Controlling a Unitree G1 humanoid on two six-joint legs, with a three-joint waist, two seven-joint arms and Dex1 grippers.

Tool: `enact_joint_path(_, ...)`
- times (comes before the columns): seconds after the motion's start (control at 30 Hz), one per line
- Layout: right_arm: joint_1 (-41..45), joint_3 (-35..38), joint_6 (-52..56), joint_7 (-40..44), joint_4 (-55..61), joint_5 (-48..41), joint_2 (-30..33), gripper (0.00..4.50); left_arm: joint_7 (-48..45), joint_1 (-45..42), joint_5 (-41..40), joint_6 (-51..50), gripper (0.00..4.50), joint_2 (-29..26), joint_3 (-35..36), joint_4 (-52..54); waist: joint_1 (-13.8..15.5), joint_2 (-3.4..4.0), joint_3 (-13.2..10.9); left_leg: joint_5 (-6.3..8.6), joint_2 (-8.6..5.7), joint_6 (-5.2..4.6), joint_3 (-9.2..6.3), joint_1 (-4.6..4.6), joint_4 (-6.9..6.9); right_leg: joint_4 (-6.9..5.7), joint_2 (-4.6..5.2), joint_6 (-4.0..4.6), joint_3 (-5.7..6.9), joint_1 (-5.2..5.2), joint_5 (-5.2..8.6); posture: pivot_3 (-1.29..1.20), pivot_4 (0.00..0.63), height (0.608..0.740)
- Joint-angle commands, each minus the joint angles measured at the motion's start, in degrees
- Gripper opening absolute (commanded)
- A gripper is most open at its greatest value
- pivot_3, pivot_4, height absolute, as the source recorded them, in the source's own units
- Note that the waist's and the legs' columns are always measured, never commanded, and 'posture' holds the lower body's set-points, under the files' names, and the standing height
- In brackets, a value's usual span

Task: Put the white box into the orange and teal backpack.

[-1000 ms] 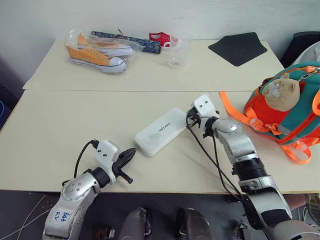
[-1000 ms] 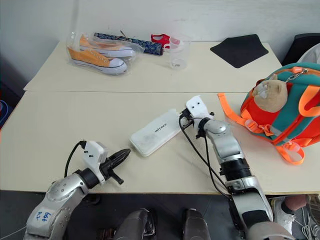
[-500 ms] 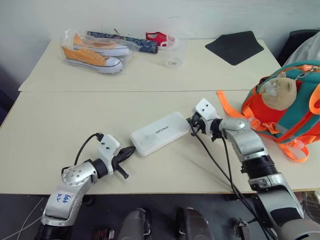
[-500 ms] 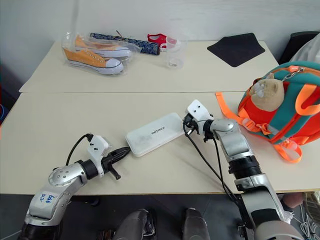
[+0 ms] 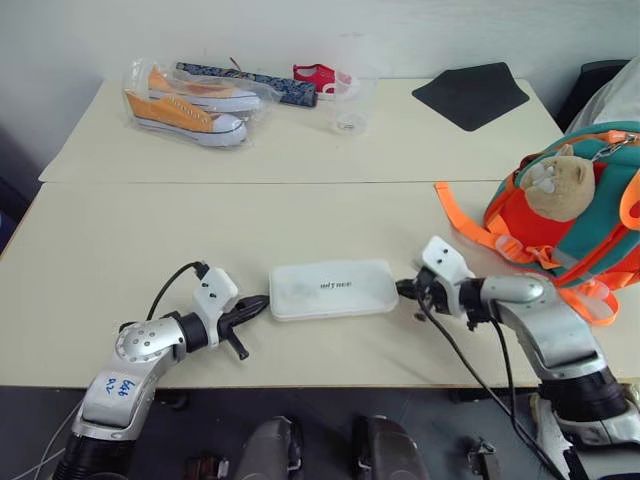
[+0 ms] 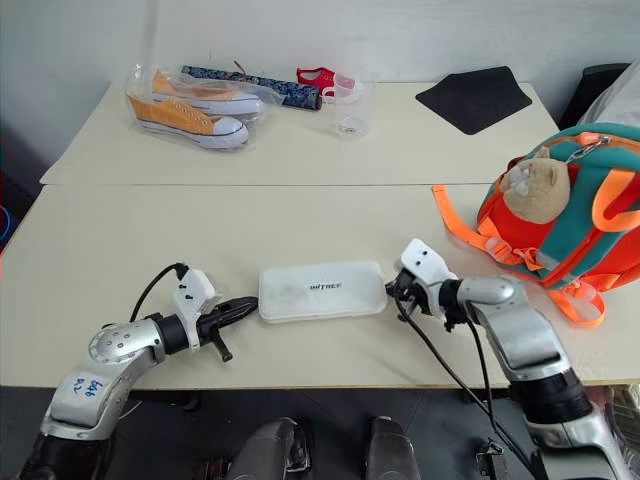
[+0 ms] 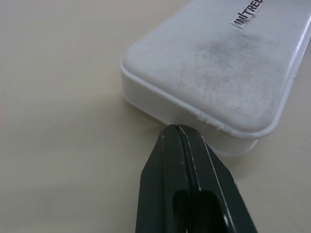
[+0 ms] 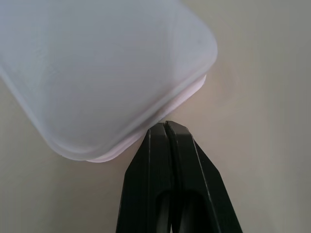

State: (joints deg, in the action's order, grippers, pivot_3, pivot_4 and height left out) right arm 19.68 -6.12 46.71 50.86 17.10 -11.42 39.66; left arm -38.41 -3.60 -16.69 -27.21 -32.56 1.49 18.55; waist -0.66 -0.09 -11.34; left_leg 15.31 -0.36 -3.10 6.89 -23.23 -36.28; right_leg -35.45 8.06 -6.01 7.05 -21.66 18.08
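A: Head views first. Where does the white box (image 5: 332,289) lie?

B: Flat on the near cream bench (image 5: 120,230), about midway between its front and back edges, long axis running left to right. It is a smooth slab with rounded corners and small dark lettering on top. The left hand (image 5: 262,302) presses its clenched black tip to the box's left end, and the right hand (image 5: 404,290) does likewise at the right end, so the box sits pinched between the 2.

A: And the orange and teal backpack (image 5: 575,215)?

B: Upright at the right edge, soft and rounded, a tan plush toy (image 5: 559,187) on its front, orange straps trailing on the bench. It stands well apart from the box.

A: The left wrist view?

B: The 2 fingers (image 7: 165,165) meet in a wedge touching the box's raised rim. Grey scuffs dull the lid.

A: The right wrist view?

B: Clenched fingers (image 8: 155,160) against the other end's lower lip. The lid looks milky.
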Motion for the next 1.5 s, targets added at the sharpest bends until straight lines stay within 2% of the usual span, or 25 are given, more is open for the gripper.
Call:
enact_joint_path(0.03, -2.35, 2.77, 2.21, 0.54, 4.97, -3.05, 2.13, 0.04, -2.86, 0.26, -3.21, -1.94, 0.00, -1.22, 0.80, 1.22, 0.19, 0.00, 0.00, 0.00, 0.00, 0.00, 0.00, 0.00, 0.00, 0.01, 0.00, 0.00, 0.00, 0.00, 0.00, 0.00, 0.150, 0.740)
enact_joint_path(0.07, -2.91, 3.26, 2.62, 0.26, 5.39, -3.42, 2.58, 0.04, -3.46, 0.43, -3.92, -2.66, 0.00, -1.58, 1.22, 1.33, 0.38, 0.00, 0.00, 0.00, 0.00, 0.00, 0.00, 0.00, 0.01, 0.01, 0.00, 0.00, 0.00, 0.00, 0.00, 0.00, 0.150, 0.740)
enact_joint_path(0.13, -4.53, 4.06, 2.71, 0.25, 5.91, -3.65, 4.24, 0.00, -4.97, 0.35, -8.46, -8.22, 0.37, -2.80, 4.08, 0.65, 0.60, 0.00, 0.00, 0.00, 0.01, 0.00, 0.00, 0.00, 0.01, 0.03, 0.00, 0.00, -0.01, -0.01, 0.00, 0.00, 0.150, 0.740)
enact_joint_path(0.17, -5.34, 4.31, 2.48, 0.32, 6.08, -3.63, 5.13, 0.00, -5.57, 0.00, -12.23, -14.38, 0.52, -4.05, 6.09, 0.15, 0.62, -0.01, -0.01, 0.00, 0.01, 0.00, 0.00, 0.00, 0.00, 0.03, 0.02, 0.00, -0.02, -0.01, 0.00, 0.00, 0.150, 0.740)
enact_joint_path(0.2, -6.00, 4.47, 2.12, 0.41, 6.12, -3.59, 5.94, 0.00, -4.69, -1.28, -16.03, -25.72, 0.62, -6.03, 8.03, -0.71, 0.63, -0.04, -0.02, 0.01, 0.01, 0.00, -0.01, -0.01, 0.00, 0.02, 0.01, 0.00, -0.01, -0.01, 0.00, 0.00, 0.150, 0.740)
enact_joint_path(0.23, -6.50, 4.60, 1.78, 0.40, 6.10, -3.67, 6.60, 0.00, -4.98, -3.05, -20.19, -32.76, 1.04, -7.30, 9.96, -2.09, 0.63, -0.04, -0.02, 0.00, 0.02, 0.00, -0.03, -0.01, -0.01, 0.01, 0.01, 0.01, -0.01, -0.01, 0.00, 0.00, 0.150, 0.740)
enact_joint_path(0.37, -7.14, 4.49, 1.04, 0.85, 5.58, -4.25, 8.13, 0.00, -5.92, -12.48, -29.36, -49.92, 2.11, -8.94, 14.33, -10.49, 0.97, -0.04, -0.02, -0.03, 0.02, 0.01, -0.08, 0.01, -0.08, -0.04, 0.00, 0.01, 0.01, 0.04, 0.01, 0.00, 0.150, 0.740)
enact_joint_path(0.47, -6.77, 3.45, -0.48, 0.88, 4.47, -3.64, 8.47, 0.00, -4.38, -21.36, -29.69, -58.56, 2.95, -7.32, 14.57, -21.06, 1.36, -0.10, -0.04, -0.03, 0.01, 0.01, -0.07, -0.01, -0.15, -0.06, -0.04, 0.01, 0.02, 0.03, 0.01, 0.00, 0.150, 0.740)
enact_joint_path(0.63, -5.09, 1.18, -2.38, 0.71, 2.90, -3.16, 7.50, 0.00, -1.38, -30.58, -26.93, -63.66, 4.48, -2.18, 10.47, -29.90, 1.55, -0.23, 0.01, -0.03, 0.01, 0.02, -0.04, 0.00, -0.16, -0.14, -0.16, 0.01, 0.02, 0.07, 0.01, 0.00, 0.150, 0.740)
enact_joint_path(0.77, -3.58, -3.07, -6.34, 1.60, 1.06, -0.01, 8.28, 0.00, -0.57, -33.80, -25.15, -64.44, 4.48, 0.37, 4.84, -33.21, 1.60, -0.29, 0.05, -0.06, 0.01, 0.07, -0.02, 0.06, -0.24, -0.17, -0.16, 0.01, -0.03, 0.09, 0.01, 0.00, 0.150, 0.740)
enact_joint_path(0.9, -1.82, -5.48, -8.90, 1.28, -1.33, 1.60, 6.15, 0.00, -0.18, -38.06, -25.17, -65.14, 4.48, 4.31, 4.52, -37.92, 1.82, -0.47, 0.19, -0.07, 0.01, 0.13, -0.02, 0.15, -0.25, -0.17, -0.17, 0.01, -0.06, 0.16, 0.01, 0.00, 0.150, 0.740)
enact_joint_path(1.03, -0.12, -9.21, -13.51, 1.92, -3.65, 5.68, 6.19, 0.00, -1.90, -38.92, -27.37, -65.29, 4.48, 4.46, -0.81, -38.60, 1.81, -0.75, 0.38, -0.06, 0.02, 0.17, -0.02, 0.16, -0.26, -0.17, -0.17, 0.01, -0.10, 0.16, 0.01, 0.00, 0.150, 0.740)
enact_joint_path(1.17, 0.69, -8.89, -13.50, 1.95, -3.85, 4.75, 3.76, 0.00, -1.67, -41.33, -29.52, -65.29, 4.48, 5.75, 0.11, -41.75, 1.81, -0.99, 0.54, -0.04, 0.05, 0.20, -0.02, 0.17, -0.26, -0.16, -0.17, 0.01, -0.11, 0.17, 0.01, 0.00, 0.150, 0.740)
enact_joint_path(1.27, -0.06, -8.11, -13.07, 1.89, -3.19, 4.30, 3.03, 0.00, -0.35, -42.44, -30.26, -65.29, 3.93, 6.70, 2.50, -43.51, 1.76, -1.01, 0.53, -0.04, 0.06, 0.20, -0.03, 0.16, -0.26, -0.16, -0.16, 0.01, -0.11, 0.15, 0.01, 0.00, 0.150, 0.740)
enact_joint_path(1.5, -5.70, -1.60, -12.82, 1.77, 0.49, -1.59, 0.94, 0.00, -0.50, -41.47, -38.08, -65.29, 1.79, 4.78, 0.58, -41.96, 1.34, -1.02, 0.53, -0.03, 0.08, 0.21, -0.05, 0.07, -0.22, -0.14, -0.20, 0.03, -0.07, 0.08, 0.01, 0.00, 0.150, 0.740)
